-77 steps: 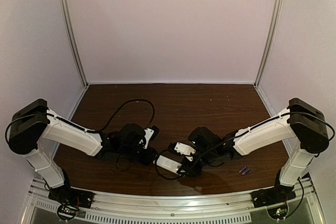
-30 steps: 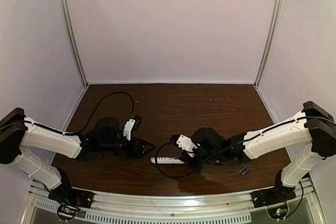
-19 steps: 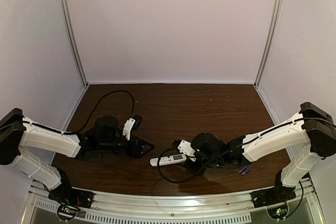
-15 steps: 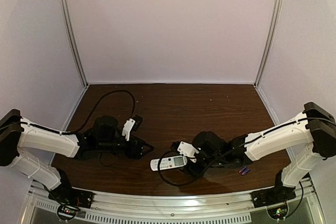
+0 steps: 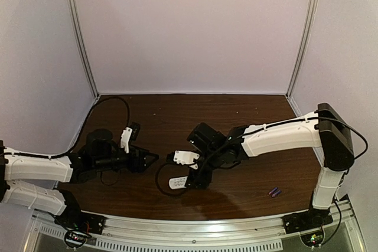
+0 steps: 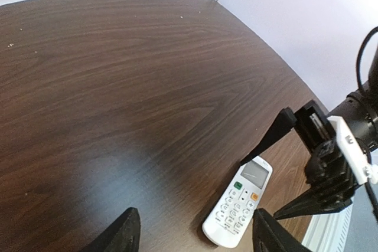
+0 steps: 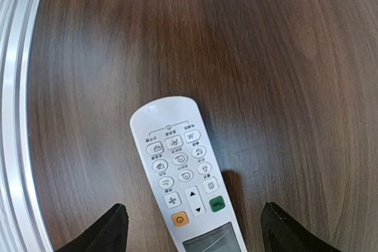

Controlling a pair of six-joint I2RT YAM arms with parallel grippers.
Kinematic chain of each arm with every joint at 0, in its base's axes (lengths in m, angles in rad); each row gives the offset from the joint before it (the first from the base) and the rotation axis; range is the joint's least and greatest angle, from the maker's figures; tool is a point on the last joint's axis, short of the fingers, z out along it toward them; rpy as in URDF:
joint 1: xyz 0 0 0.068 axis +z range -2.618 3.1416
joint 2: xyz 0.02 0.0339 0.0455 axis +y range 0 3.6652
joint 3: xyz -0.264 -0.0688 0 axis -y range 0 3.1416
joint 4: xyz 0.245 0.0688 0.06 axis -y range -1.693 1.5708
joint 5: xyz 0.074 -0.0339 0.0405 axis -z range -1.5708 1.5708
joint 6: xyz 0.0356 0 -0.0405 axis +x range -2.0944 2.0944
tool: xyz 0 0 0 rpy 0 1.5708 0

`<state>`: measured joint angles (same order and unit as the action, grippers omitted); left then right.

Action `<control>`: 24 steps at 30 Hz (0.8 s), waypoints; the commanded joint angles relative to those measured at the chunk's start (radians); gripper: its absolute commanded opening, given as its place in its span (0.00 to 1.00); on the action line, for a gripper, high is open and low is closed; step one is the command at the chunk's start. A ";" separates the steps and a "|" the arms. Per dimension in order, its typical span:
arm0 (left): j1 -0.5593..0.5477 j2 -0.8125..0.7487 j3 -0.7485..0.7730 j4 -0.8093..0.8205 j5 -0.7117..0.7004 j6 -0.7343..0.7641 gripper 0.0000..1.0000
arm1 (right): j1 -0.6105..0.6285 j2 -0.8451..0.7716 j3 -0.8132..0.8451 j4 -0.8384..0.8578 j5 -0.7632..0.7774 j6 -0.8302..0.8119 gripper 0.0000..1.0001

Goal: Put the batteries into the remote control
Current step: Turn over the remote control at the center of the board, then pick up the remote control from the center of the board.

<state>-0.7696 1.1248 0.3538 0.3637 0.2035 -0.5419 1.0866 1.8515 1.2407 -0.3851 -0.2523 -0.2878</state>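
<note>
- Remote control (image 7: 186, 169) lies buttons-up on the table (image 5: 236, 116), right under the right gripper (image 7: 195, 231), whose fingers are spread wide.
- Left gripper (image 6: 195, 237) is spread wide too, close by.
- Batteries (image 5: 274, 192) lie well apart, near the front right edge.

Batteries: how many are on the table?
2 batteries, it seems, side by side by the near edge of the table, on the right; they are tiny, and others may be hidden.

The remote control (image 7: 183, 175) is cut off by the lower edge; the batteries (image 5: 274, 192) are a mere speck.
</note>
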 commanded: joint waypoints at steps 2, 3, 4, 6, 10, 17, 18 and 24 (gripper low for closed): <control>0.028 -0.078 -0.039 0.002 -0.018 -0.016 0.66 | -0.022 0.046 0.058 -0.196 -0.073 -0.083 0.79; 0.031 -0.086 -0.044 0.000 -0.021 -0.019 0.66 | -0.022 0.056 0.058 -0.206 -0.066 -0.086 0.80; 0.033 -0.091 -0.046 0.000 -0.021 -0.020 0.66 | -0.022 0.066 0.060 -0.215 -0.054 -0.089 0.80; 0.033 -0.091 -0.050 0.000 -0.019 -0.025 0.66 | -0.024 0.084 0.056 -0.221 -0.021 -0.094 0.80; 0.034 -0.088 -0.062 0.016 -0.011 -0.033 0.66 | -0.041 0.102 0.062 -0.223 -0.006 -0.107 0.80; 0.033 -0.071 -0.065 0.030 -0.009 -0.028 0.66 | -0.044 0.160 0.102 -0.256 0.014 -0.138 0.80; 0.033 -0.067 -0.065 0.032 -0.011 -0.028 0.66 | -0.043 0.168 0.111 -0.264 0.014 -0.143 0.79; 0.036 -0.066 -0.071 0.041 -0.023 -0.037 0.65 | -0.039 0.183 0.116 -0.277 0.019 -0.144 0.61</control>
<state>-0.7429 1.0557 0.3000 0.3653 0.1940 -0.5690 1.0485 2.0071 1.3632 -0.6182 -0.2596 -0.4267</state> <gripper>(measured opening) 0.658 0.679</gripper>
